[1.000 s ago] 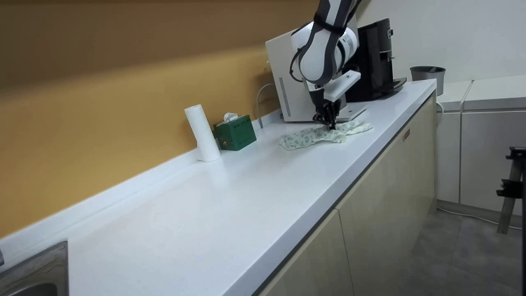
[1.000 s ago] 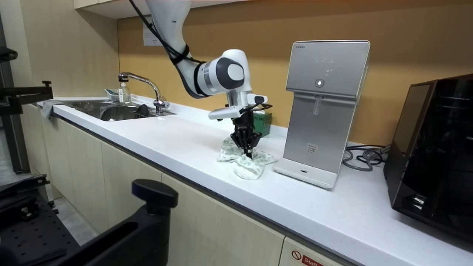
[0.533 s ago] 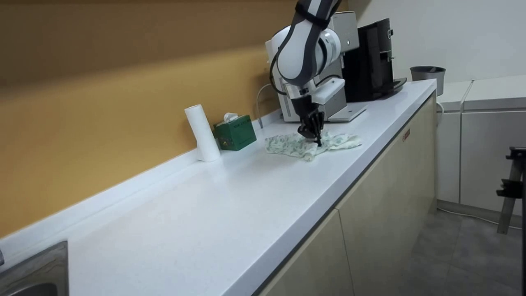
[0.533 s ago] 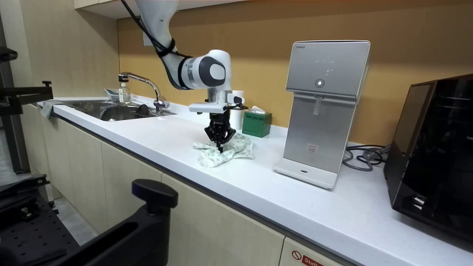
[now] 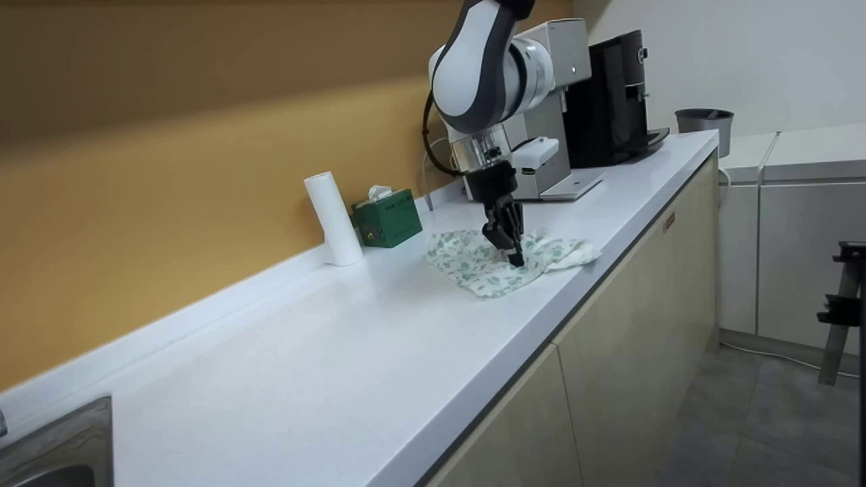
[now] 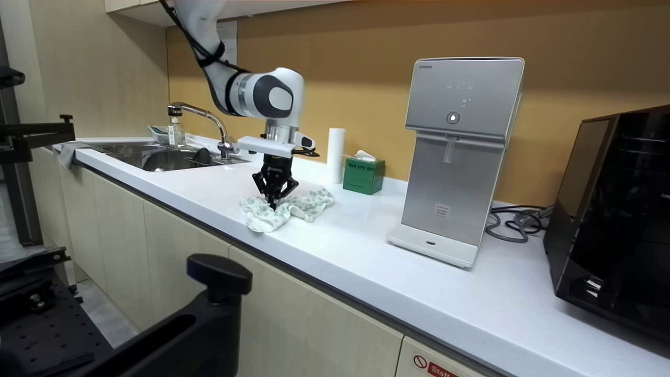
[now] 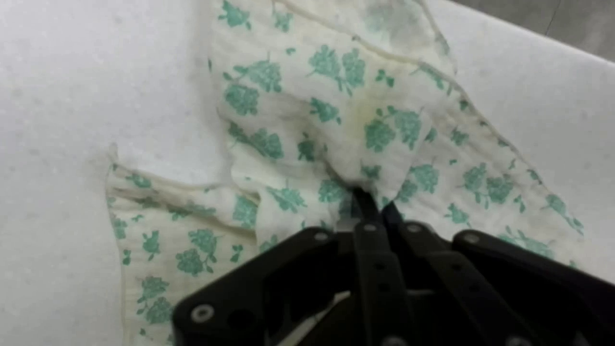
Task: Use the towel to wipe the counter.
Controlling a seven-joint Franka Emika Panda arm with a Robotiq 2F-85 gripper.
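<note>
Towel [image 7: 312, 144]: spread in loose folds on the white counter [image 5: 318, 365], its green floral print shown most closely in the wrist view; one end is laid close to the counter's front edge.

Gripper [image 7: 378, 204]: pointed down onto the towel, its tips set close together and a gathered fold clamped there.

Arm [image 6: 267, 97]: extended from the top edge of both exterior views; in an exterior view, a black strap [image 6: 211, 55] is wrapped around it.

Back rim [image 5: 203, 312]: near it, a white paper roll [image 5: 333, 220] is stood upright just beside a green tissue box [image 5: 392, 220], from whose top a white tissue [image 5: 380, 193] is raised; both are set apart from the towel.

Dispenser [image 6: 463, 157]: silver-fronted, placed on the same counter, with cables [image 6: 518, 222] coiled between it and a black appliance [image 6: 617, 225].

Sink [image 5: 81, 433]: steel, set into the counter's opposite end, with a chrome faucet [image 6: 209, 116] mounted beside it and a pump bottle [image 6: 176, 133] stood near.

Cabinets [image 6: 293, 309]: pale fronts are seen below, a red sign [image 6: 439, 369] fixed to one of them and partly cut off from view.
</note>
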